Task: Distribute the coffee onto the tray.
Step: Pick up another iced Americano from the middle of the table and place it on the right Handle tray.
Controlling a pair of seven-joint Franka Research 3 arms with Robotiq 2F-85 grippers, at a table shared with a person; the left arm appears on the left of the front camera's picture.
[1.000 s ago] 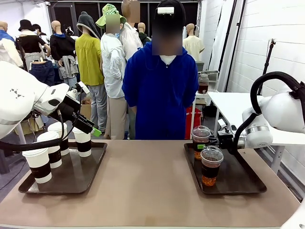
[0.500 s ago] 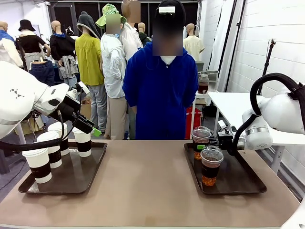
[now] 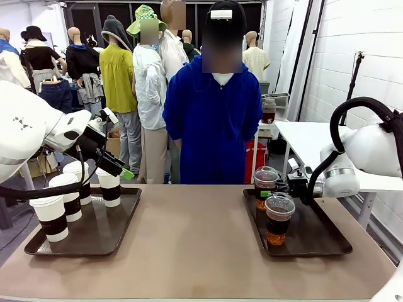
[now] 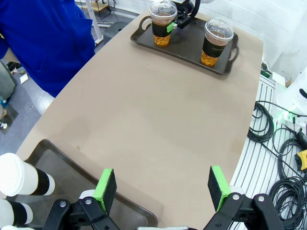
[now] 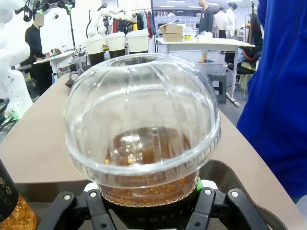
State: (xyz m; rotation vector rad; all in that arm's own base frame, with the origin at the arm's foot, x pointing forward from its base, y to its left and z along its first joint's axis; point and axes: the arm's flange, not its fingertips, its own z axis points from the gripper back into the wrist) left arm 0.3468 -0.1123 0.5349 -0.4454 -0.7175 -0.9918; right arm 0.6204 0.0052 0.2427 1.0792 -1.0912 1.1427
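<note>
**Right arm has a grip on the far dome cup**

Brown tabletop (image 3: 189, 239), crowded room behind, and a person in a blue top (image 3: 213, 119) stands at the far edge, hands out of sight. Eyes on the right gripper (image 3: 272, 190): its jaws are clamped round the dark band of the far dome-lidded cup (image 3: 265, 186), below the lid, which looks like the sensible place to hold a soft plastic cup without popping the dome. That cup sits on the right tray (image 3: 318, 242), and just in front of the gripper stands the second dome-lidded cup (image 3: 279, 218), close but apart.

Across the table, the left gripper (image 4: 163, 184) hangs with its green pads spread wide and nothing between them, poised above the inner rim of the left tray (image 3: 94, 242). Beside and beneath it stand four paper cups (image 3: 66, 196). My read: the right arm is either seating this cup or about to lift it.
</note>
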